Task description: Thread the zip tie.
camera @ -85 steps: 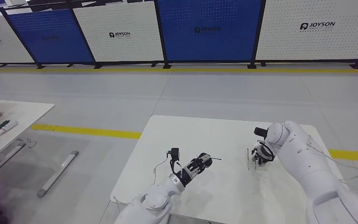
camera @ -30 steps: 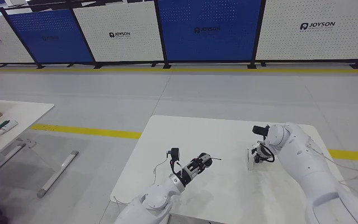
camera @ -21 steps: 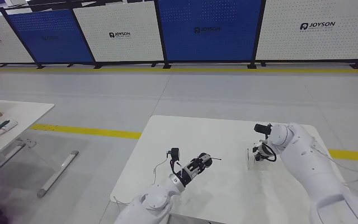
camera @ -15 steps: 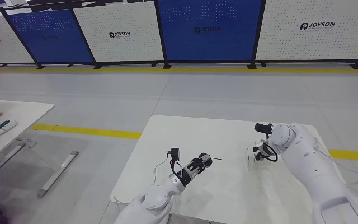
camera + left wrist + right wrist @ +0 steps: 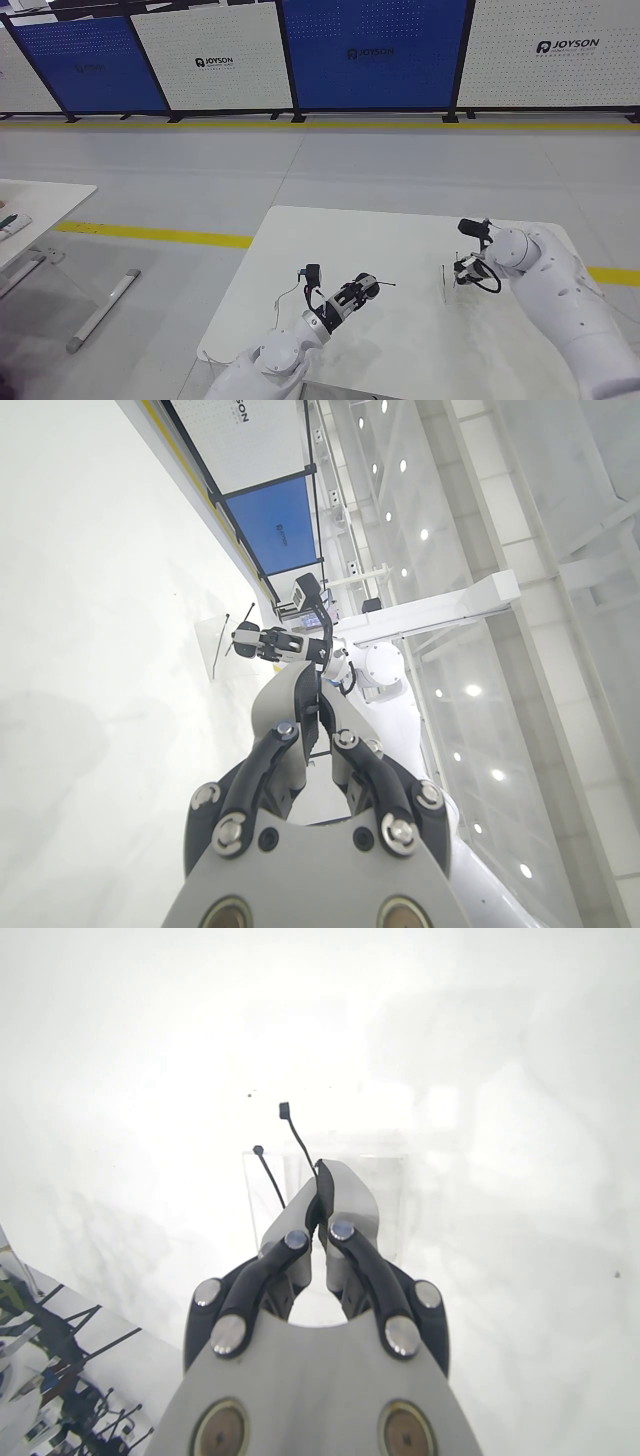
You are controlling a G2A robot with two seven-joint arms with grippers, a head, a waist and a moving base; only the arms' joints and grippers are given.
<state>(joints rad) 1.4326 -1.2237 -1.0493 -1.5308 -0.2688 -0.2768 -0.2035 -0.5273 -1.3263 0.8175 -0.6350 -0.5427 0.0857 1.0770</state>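
Top view: the white table [image 5: 330,240] bears a clear acrylic holder [image 5: 385,1188]. Close by that holder is the right gripper [image 5: 321,1178] — fingers pinched shut on one zip tie [image 5: 295,1132] whose head pokes past them (a second zip tie [image 5: 269,1174] leans inside the holder). Well apart from the holder, the left gripper [image 5: 365,286] clamps a thin black tie [image 5: 385,284].
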